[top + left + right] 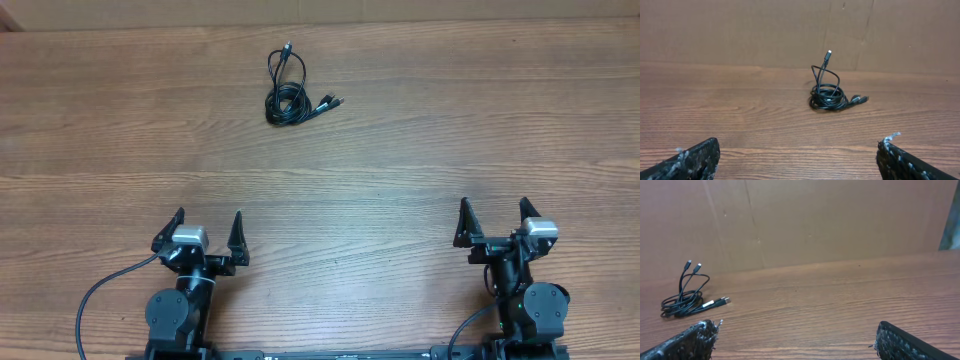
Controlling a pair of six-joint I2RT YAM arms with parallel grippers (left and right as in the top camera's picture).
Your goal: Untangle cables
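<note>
Black cables (290, 92) lie in 1 knotted pile at the far side of the wooden table (100, 120), well apart from the left gripper (208, 220) and right gripper (494, 208), both wide open and empty, likely ready to reach out.

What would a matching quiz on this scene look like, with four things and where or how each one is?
Things:
1. cables
2. left gripper
3. right gripper
4. table

Descriptions:
A. brown wood grain
B. open, near edge, robot's right side
C. black bundle lying on the far part
D. open, near edge, robot's left side

Pairs: 1-C, 2-D, 3-B, 4-A
</note>
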